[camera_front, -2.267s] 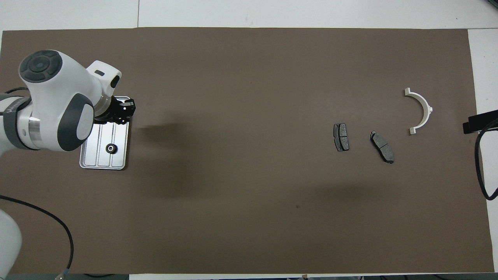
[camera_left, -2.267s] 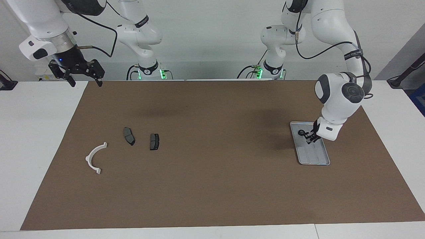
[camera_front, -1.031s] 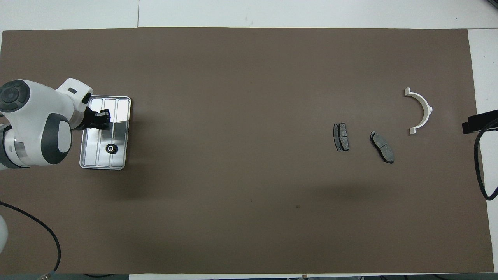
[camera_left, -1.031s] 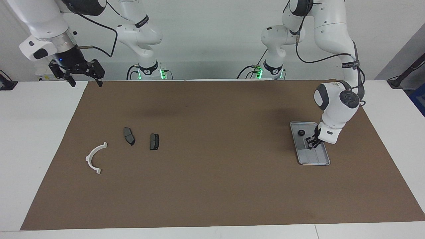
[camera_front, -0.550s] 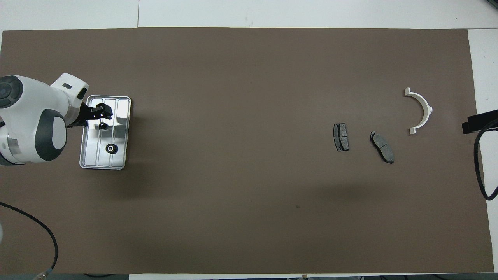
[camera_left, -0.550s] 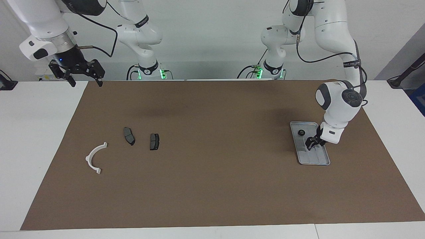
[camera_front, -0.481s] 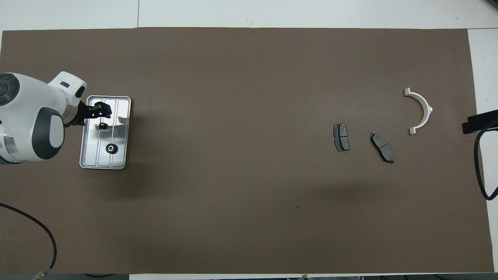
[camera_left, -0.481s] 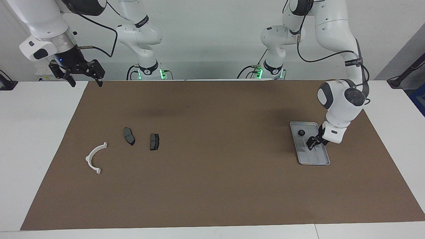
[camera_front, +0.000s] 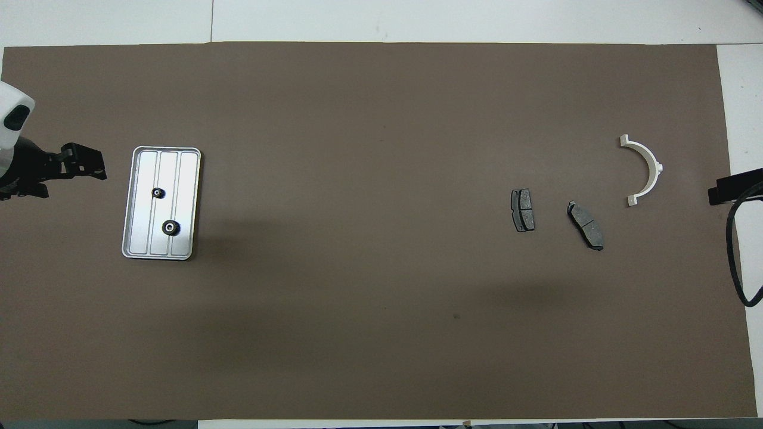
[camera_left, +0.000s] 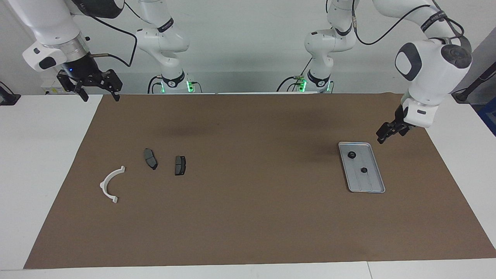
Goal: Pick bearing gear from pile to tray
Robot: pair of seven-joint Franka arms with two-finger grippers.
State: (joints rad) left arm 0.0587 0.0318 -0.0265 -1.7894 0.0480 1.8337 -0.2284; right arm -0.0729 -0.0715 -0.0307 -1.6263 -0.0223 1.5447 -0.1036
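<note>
The silver tray (camera_left: 371, 183) (camera_front: 186, 179) lies on the brown mat toward the left arm's end. Two small black bearing gears rest in it, one gear (camera_left: 351, 155) (camera_front: 171, 227) nearer to the robots than the other gear (camera_left: 364, 170) (camera_front: 157, 192). My left gripper (camera_left: 381, 137) (camera_front: 98, 170) hangs open and empty in the air, off the tray's edge over bare mat. The pile toward the right arm's end holds a white half-ring bracket (camera_left: 104, 183) (camera_front: 654, 164) and two brake pads (camera_left: 150, 158) (camera_front: 585, 224). My right gripper (camera_left: 100, 96) waits open above the mat's corner by the robots.
A second brake pad (camera_left: 180, 165) (camera_front: 523, 210) lies beside the first, toward the table's middle. The brown mat (camera_left: 248, 217) (camera_front: 357, 298) covers most of the white table. A black cable (camera_front: 736, 256) hangs at the right arm's end.
My left gripper opened and left a second gear in the tray, then rose and drew away off the tray's edge. The right arm has not moved.
</note>
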